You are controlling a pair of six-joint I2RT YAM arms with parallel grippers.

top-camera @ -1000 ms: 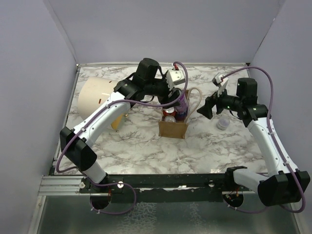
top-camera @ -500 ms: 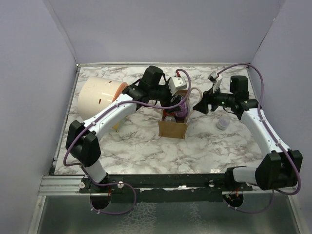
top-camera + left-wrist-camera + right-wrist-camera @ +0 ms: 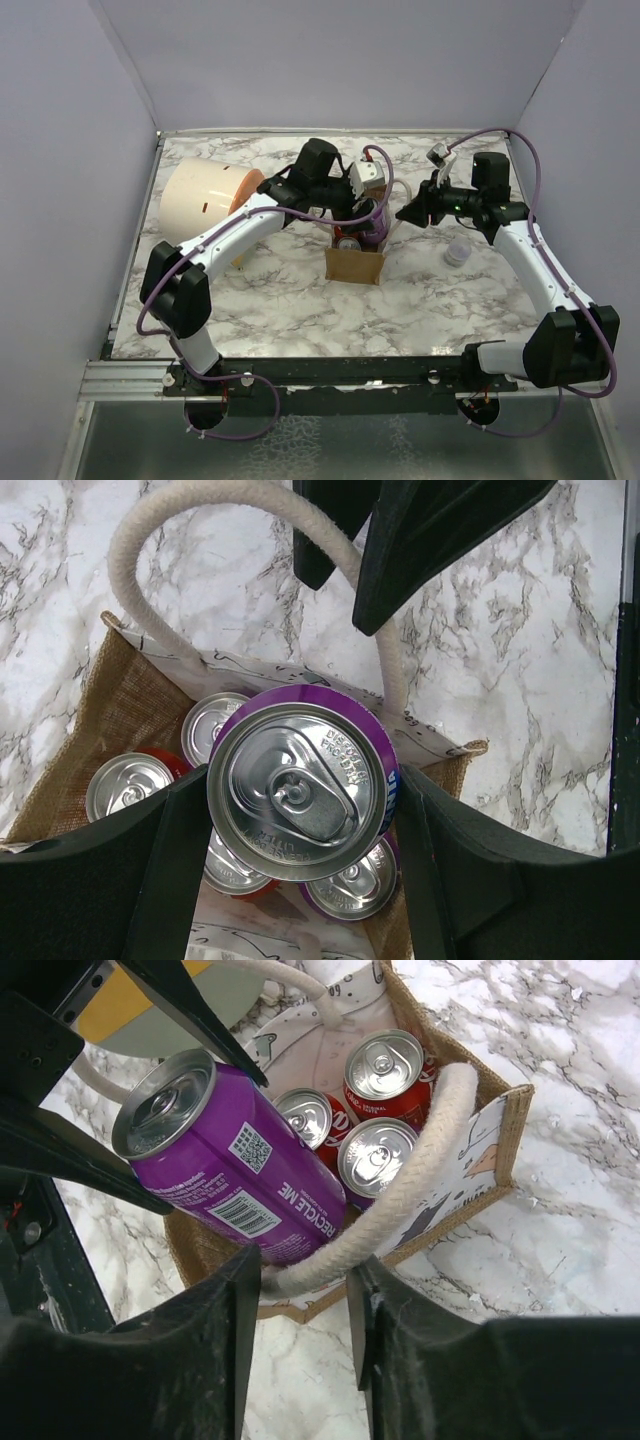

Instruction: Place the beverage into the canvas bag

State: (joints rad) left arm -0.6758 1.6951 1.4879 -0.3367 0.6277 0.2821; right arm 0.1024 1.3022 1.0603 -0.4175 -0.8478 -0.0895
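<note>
A: Where is the can?

B: Purple can (image 3: 240, 1175), at the mouth of the bag (image 3: 355, 265). Tilted, not upright. Its lower end dips inside the rim, behind the handle (image 3: 410, 1175). I can't tell whether it touches anything below.

A: Left tool?

B: The left tool (image 3: 300, 790) is clamped on the can. Its fingers (image 3: 170, 870) press on opposite sides, just under the top rim. The wrist view looks straight down on the pull tab.

A: Right tool?

B: The right tool (image 3: 300, 1290) is at the bag's right side. Its fingers stand either side of the cream rope handle, and the rope fills most of the gap. I can't tell whether they pinch it or only flank it.

A: Anything in the bag?

B: Four other cans (image 3: 130, 785), upright, with their silver tops showing beneath the purple one. At least two are red.

A: The bag itself?

B: It stands upright on the marble table (image 3: 300, 300). Tan fabric with a pale printed panel. The handle rises from the rim toward the right tool.

A: Surroundings?

B: A cream cylinder (image 3: 200, 205) with an orange end lies on its side left of the bag, well apart. A small pale cup (image 3: 457, 254) sits on the table right of the bag, also apart, below the right arm in the top view.
</note>
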